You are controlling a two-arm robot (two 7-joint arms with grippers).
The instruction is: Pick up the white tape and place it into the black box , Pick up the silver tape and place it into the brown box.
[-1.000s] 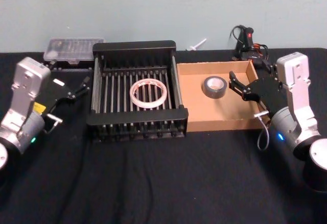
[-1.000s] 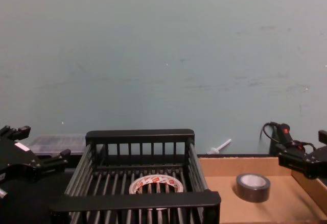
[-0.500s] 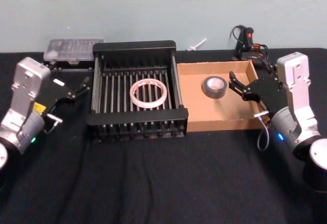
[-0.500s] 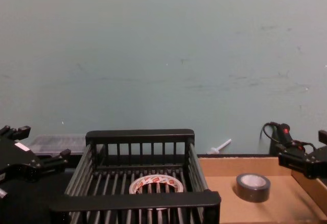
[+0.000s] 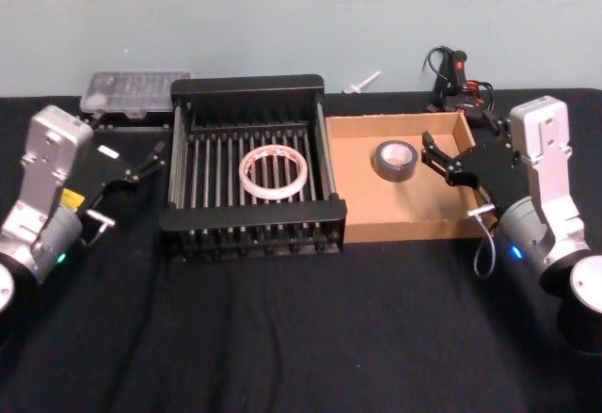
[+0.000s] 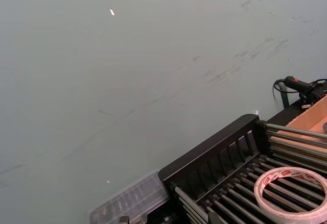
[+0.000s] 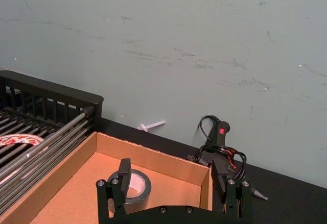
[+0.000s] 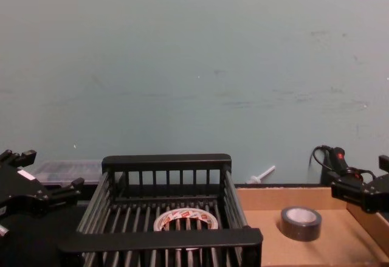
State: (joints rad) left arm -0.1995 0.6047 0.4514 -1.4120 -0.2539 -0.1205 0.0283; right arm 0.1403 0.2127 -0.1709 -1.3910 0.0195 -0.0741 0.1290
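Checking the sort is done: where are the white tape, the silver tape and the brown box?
white tape (image 5: 274, 171), head view, on the roll's near band.
silver tape (image 5: 395, 161), head view, on its grey side.
brown box (image 5: 404, 230), head view, on its near wall.

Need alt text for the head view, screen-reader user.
The white tape lies flat in the black box, and the silver tape lies in the brown box beside it. The left gripper and right gripper, jaws open, flank the boxes, holding nothing.
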